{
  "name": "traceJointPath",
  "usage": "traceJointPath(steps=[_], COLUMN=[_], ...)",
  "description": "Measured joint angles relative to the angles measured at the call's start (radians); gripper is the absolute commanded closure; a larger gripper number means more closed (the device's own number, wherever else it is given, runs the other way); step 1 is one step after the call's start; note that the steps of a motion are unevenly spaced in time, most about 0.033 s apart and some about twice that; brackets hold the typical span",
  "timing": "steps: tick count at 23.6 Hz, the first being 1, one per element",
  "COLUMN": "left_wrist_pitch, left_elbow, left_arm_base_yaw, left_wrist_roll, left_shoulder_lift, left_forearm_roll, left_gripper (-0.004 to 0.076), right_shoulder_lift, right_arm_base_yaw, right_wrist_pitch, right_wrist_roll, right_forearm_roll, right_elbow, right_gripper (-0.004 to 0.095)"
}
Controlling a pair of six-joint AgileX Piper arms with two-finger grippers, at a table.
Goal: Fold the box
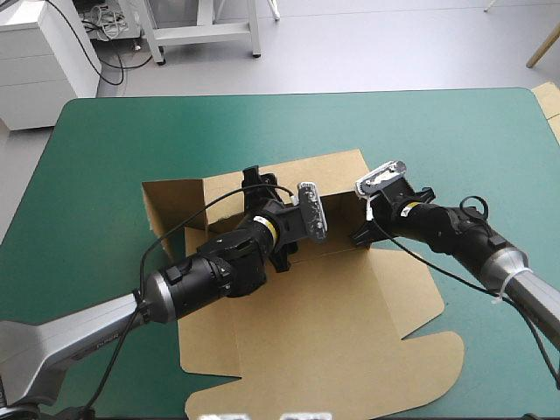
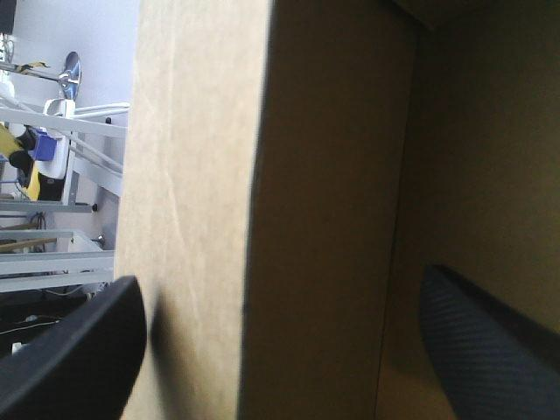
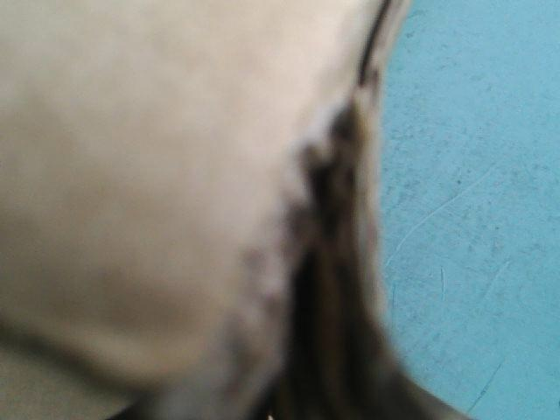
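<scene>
The brown box (image 1: 350, 315) lies mid-table on the teal-green cover (image 1: 131, 140). Its far walls are raised and its lid lies flat toward the near edge. My left gripper (image 1: 278, 223) is over the raised far part. In the left wrist view it (image 2: 280, 280) is open, its black fingers (image 2: 79, 350) wide apart on either side of an upright board wall (image 2: 192, 175). My right gripper (image 1: 361, 231) is at the box's right wall. In the right wrist view the board shows as a pale blur up close, with the gripper shut on it.
Bare teal-green cover (image 3: 472, 219) surrounds the box on all sides but the near one, widest at the far left and far right. A strip of pale board (image 1: 549, 101) shows just past the table's far right corner.
</scene>
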Motion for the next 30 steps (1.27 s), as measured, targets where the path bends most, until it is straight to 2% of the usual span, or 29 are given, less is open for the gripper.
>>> traceJointPath(steps=[4, 7, 8, 9, 11, 12, 13, 14, 18, 20, 24, 30], left_wrist_pitch=[0.16, 0.208, 0.226, 0.272, 0.322, 0.353, 0.4, 0.422, 0.491, 0.507, 0.527, 0.529], left_elbow=[-0.07, -0.095, -0.103, -0.124, -0.148, -0.165, -0.206, -0.227, -0.357, -0.44, -0.532, -0.547], left_arm_base_yaw=[-0.128, -0.211, -0.239, -0.287, -0.315, -0.324, -0.329, -0.329, -0.308, -0.225, -0.004, 0.2], left_wrist_roll=[0.003, 0.004, 0.004, 0.007, 0.02, 0.031, 0.046, 0.051, 0.094, 0.157, 0.187, 0.159], left_shoulder_lift=[-0.01, -0.037, -0.045, -0.063, -0.072, -0.074, -0.075, -0.076, -0.077, -0.077, -0.079, -0.126], left_forearm_roll=[-0.012, -0.014, -0.016, -0.021, -0.035, -0.046, -0.078, -0.094, -0.174, -0.282, -0.402, -0.422], left_gripper=[0.0085, 0.0124, 0.022, 0.0275, 0.0446, 0.0645, 0.0735, 0.0708, 0.0706, 0.0708, 0.0719, 0.072], right_shoulder_lift=[0.0, 0.0, 0.0, 0.0, 0.0, 0.0, 0.0, 0.0, 0.0, 0.0, 0.0, -0.01], right_arm_base_yaw=[0.0, 0.0, 0.0, 0.0, 0.0, 0.0, 0.0, 0.0, 0.0, 0.0, 0.002, 0.002], right_wrist_pitch=[0.0, 0.0, 0.0, 0.0, 0.0, 0.0, 0.001, 0.001, 0.001, 0.001, 0.0, 0.014], right_wrist_roll=[0.009, 0.011, 0.012, 0.012, 0.012, 0.012, 0.013, 0.013, 0.017, 0.03, 0.144, 0.331], right_forearm_roll=[-0.008, -0.008, -0.008, -0.008, -0.008, -0.008, -0.008, -0.008, -0.008, -0.009, -0.086, -0.253], right_elbow=[-0.002, -0.002, -0.002, -0.003, -0.003, -0.003, -0.003, -0.003, -0.003, -0.003, -0.003, -0.006], right_gripper=[0.0924, 0.0924, 0.0924, 0.0924, 0.0924, 0.0924, 0.0924, 0.0924, 0.0924, 0.0924, 0.0924, 0.0924])
